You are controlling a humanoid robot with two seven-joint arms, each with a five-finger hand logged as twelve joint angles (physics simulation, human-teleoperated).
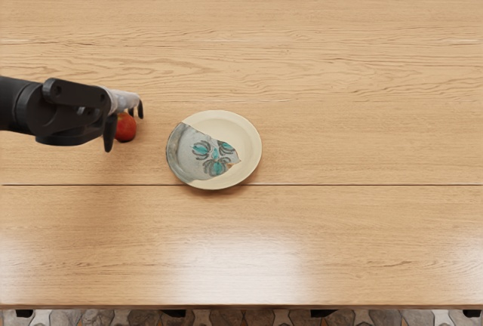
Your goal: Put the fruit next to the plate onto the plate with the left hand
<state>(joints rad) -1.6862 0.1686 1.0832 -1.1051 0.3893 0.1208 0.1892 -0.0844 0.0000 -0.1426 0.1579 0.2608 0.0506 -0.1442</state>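
A small red-orange fruit (127, 127) lies on the wooden table just left of a cream plate (245, 133) painted with teal leaves. My left hand (121, 115) comes in from the left edge and hovers right over the fruit, covering its left and upper part. The fingers hang down, spread loosely around the fruit, with the thumb low on its left side. No firm grasp shows. The plate carries nothing.
The wooden table (317, 228) stretches wide on every side of the plate. A grey wall band runs along the far edge and a patterned floor shows below the near edge.
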